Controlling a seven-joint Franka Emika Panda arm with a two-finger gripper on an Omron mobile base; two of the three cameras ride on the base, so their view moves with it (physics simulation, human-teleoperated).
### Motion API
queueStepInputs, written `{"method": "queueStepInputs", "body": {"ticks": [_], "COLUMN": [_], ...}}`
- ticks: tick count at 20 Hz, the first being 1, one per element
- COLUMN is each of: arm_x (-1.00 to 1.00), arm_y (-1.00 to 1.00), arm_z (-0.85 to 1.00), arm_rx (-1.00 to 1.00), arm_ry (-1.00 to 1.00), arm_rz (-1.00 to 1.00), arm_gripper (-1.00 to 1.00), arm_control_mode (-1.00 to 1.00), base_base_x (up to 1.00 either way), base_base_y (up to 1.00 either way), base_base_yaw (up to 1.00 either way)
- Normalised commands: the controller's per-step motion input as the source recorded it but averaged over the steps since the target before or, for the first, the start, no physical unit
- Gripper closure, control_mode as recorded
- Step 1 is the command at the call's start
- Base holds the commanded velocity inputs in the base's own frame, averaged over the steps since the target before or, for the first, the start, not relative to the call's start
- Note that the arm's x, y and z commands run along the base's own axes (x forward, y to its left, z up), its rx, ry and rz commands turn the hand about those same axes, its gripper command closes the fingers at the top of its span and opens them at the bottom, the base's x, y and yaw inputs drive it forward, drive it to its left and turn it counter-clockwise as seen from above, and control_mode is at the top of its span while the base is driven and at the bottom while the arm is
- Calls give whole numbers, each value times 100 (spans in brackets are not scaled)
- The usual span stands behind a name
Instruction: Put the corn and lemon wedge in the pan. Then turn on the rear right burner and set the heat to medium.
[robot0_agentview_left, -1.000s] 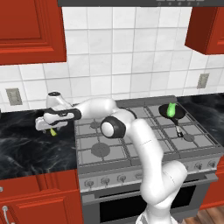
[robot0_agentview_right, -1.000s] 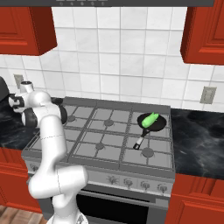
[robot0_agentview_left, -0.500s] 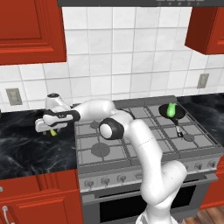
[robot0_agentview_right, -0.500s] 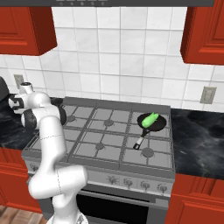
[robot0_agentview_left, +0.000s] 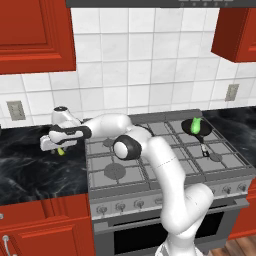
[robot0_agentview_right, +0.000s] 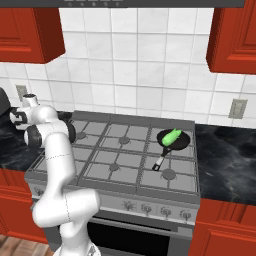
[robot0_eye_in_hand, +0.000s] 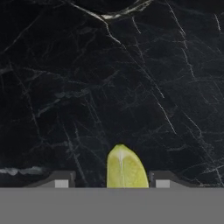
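Yellow flesh of the lemon wedge (robot0_eye_in_hand: 125, 167) sits right between my two fingertips (robot0_eye_in_hand: 60, 180), its point aimed away from the hand. My tool (robot0_agentview_left: 58, 145) stands part way open around the lemon, with a gap on each side of it, so I judge it not yet gripped; the fingers straddle it so they can pinch its flat sides. It lies on the black, white-veined bench (robot0_eye_in_hand: 113, 78) to the left of the stove (robot0_agentview_left: 150, 155), with my arm stretched far out to reach it. Farther off, the corn (robot0_agentview_right: 172, 135) already rests in the pan (robot0_agentview_right: 181, 144) on the right side of the grate. Behind are white wall tiles (robot0_agentview_right: 140, 60) and red cabinets (robot0_agentview_left: 35, 35).
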Motion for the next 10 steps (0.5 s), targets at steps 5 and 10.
{"method": "queueStepInputs", "body": {"ticks": [5, 10], "arm_x": [0, 0], "arm_y": [0, 0], "arm_z": [0, 0], "arm_rx": [0, 0], "arm_ry": [0, 0], "arm_rz": [0, 0], "arm_gripper": [100, 100], "arm_control_mode": [-100, -100], "base_base_x": [0, 0], "base_base_y": [0, 0], "base_base_yaw": [0, 0]}}
